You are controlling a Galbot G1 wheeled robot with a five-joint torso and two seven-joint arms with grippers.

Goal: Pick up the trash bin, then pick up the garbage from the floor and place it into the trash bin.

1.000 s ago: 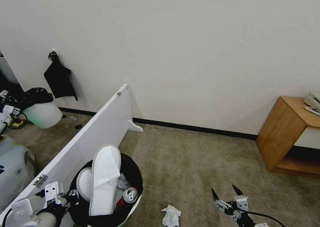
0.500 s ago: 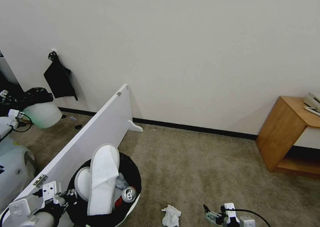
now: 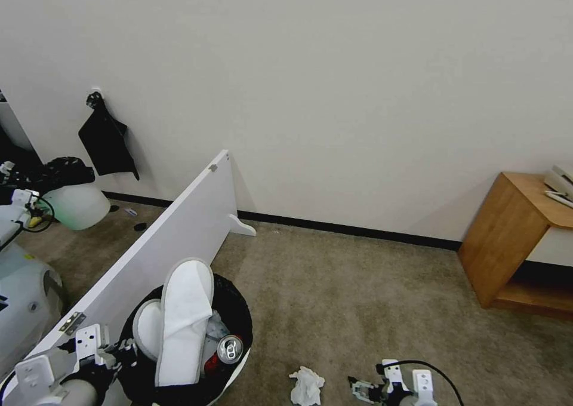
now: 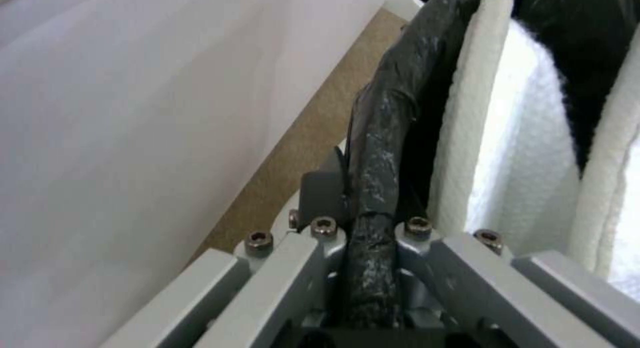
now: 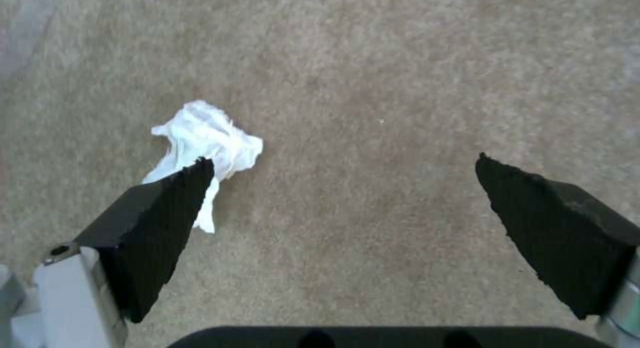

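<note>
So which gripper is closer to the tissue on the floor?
The right one. The right gripper hangs open above the carpet with the tissue just beside one fingertip. The left gripper is farther off, clamped on the bin's rim.

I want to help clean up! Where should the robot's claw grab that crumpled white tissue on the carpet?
Probably the bunched middle of the tissue, coming straight down from above. It lies low and loose on the carpet, so a side approach would likely just push it. The right claw is open above the carpet, with the tissue by one finger rather than between the two.
</note>
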